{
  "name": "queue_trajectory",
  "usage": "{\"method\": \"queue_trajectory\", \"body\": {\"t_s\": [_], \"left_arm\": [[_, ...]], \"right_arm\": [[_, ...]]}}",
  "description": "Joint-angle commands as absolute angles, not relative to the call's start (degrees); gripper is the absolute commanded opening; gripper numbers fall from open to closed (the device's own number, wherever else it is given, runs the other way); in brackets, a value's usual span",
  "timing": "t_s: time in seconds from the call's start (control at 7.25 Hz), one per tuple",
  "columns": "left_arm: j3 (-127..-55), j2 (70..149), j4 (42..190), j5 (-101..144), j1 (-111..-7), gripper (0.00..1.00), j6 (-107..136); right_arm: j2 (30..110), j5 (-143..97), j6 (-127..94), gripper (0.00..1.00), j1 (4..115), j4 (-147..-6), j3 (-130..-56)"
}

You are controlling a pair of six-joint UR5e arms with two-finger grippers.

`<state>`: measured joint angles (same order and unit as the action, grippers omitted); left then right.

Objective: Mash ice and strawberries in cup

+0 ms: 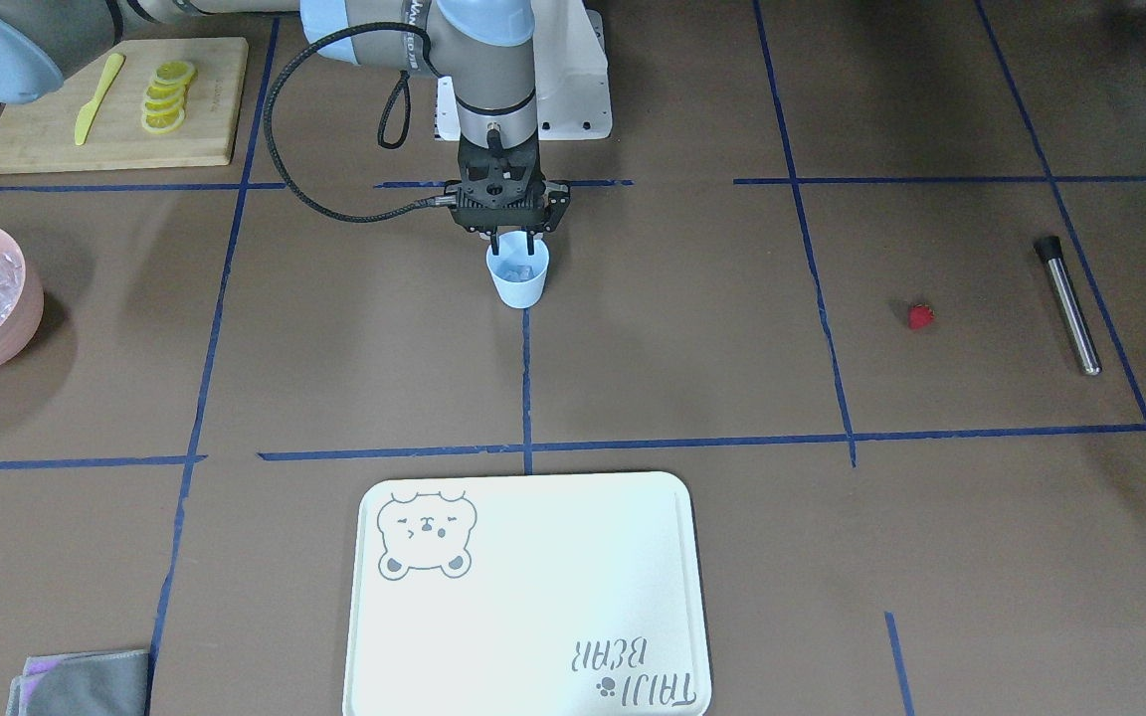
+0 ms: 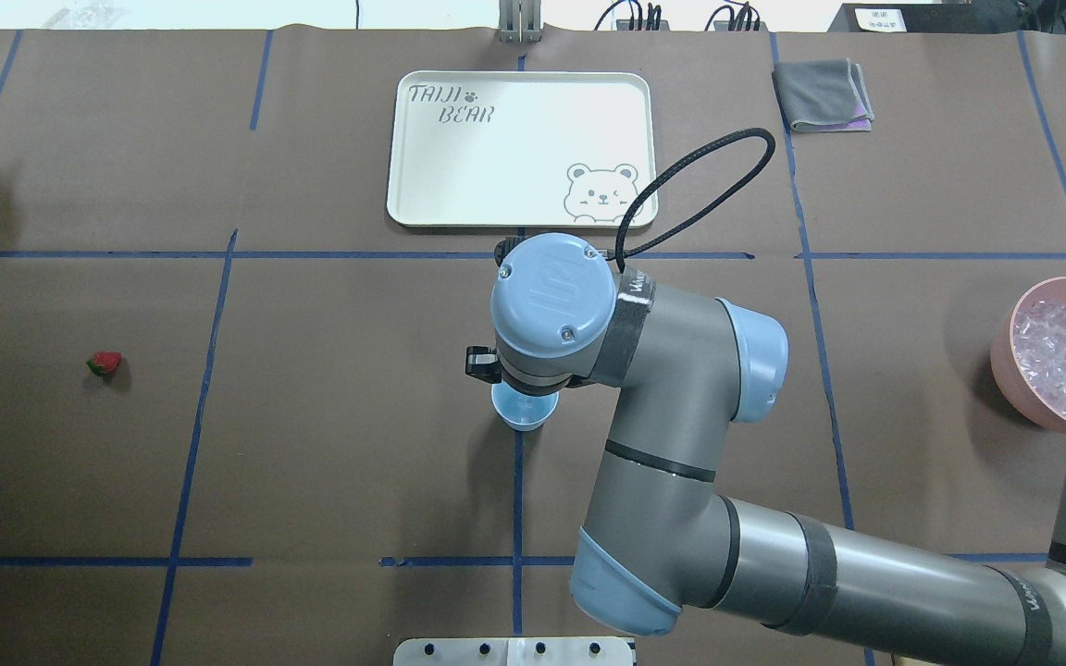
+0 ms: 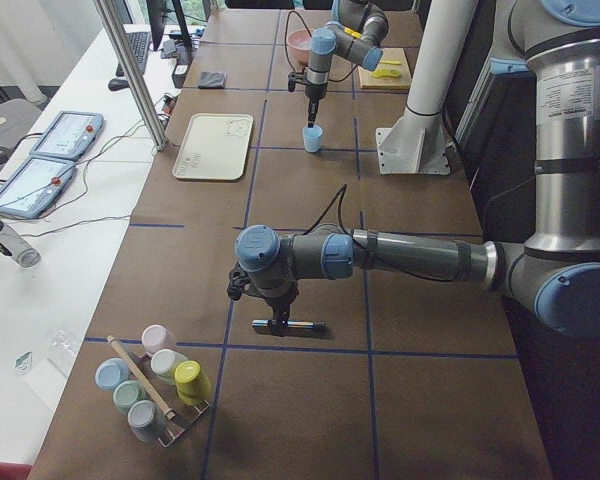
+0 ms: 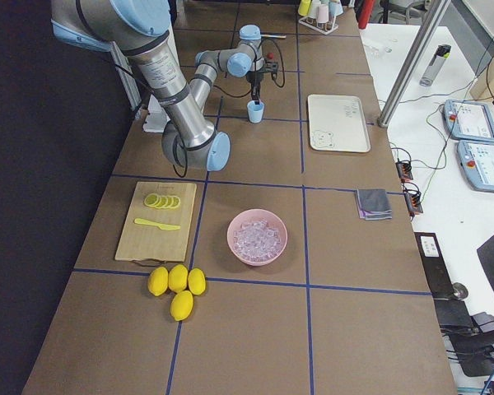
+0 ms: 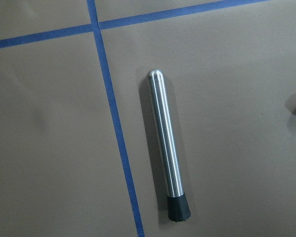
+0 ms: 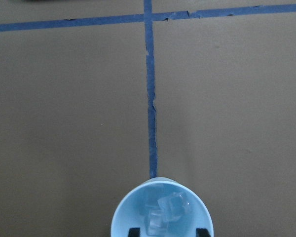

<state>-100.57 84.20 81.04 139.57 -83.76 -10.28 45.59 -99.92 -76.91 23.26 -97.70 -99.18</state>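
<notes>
Ice [image 6: 170,205] is in the cup [image 1: 517,283] under the open, empty jaws of the right gripper [image 1: 516,239]. The strawberry [image 1: 920,316] lies far aside, unmashed. The left gripper [image 3: 278,322] is empty, above the steel rod; I cannot tell if it is open.

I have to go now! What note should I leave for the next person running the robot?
Right claw: open, just above the small light-blue plastic cup.
Left claw: over the steel rod with a black tip; cannot tell if it is open or shut.
Done: clear ice cubes are in the cup.
Left: the small red strawberry lies far from the cup. It needs to go in, then everything gets mashed.
</notes>
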Motion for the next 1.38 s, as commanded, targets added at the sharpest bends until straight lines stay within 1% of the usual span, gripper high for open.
{"method": "queue_trajectory", "body": {"t_s": [0.0,0.14,0.28,0.55,0.83,0.97,1.24], "left_arm": [[-100.46,84.29,81.12,139.48,-83.76,1.00,-10.20],[-100.55,84.55,81.21,139.48,-83.67,1.00,-10.28],[-101.24,84.55,81.73,139.31,-83.67,1.00,-10.46],[-101.25,84.55,83.23,138.96,-83.67,1.00,-10.46],[-101.16,85.87,83.06,138.87,-83.76,1.00,-9.85],[-101.16,86.13,83.23,139.39,-83.76,1.00,-9.93],[-100.90,87.35,84.10,138.96,-83.85,1.00,-10.11]], "right_arm": [[45.53,-99.93,-76.64,0.99,23.20,-97.73,-99.40],[45.88,-100.63,-75.86,0.99,24.94,-97.82,-99.40],[46.49,-104.12,-72.63,0.99,29.14,-97.91,-99.40],[50.86,-114.65,-61.94,0.99,40.37,-97.91,-100.63],[58.50,-120.30,-43.16,0.99,52.23,-98.26,-103.00],[61.23,-124.41,-34.80,0.99,57.52,-98.26,-102.92],[70.18,-128.04,-16.10,0.99,66.49,-97.82,-103.01]]}}
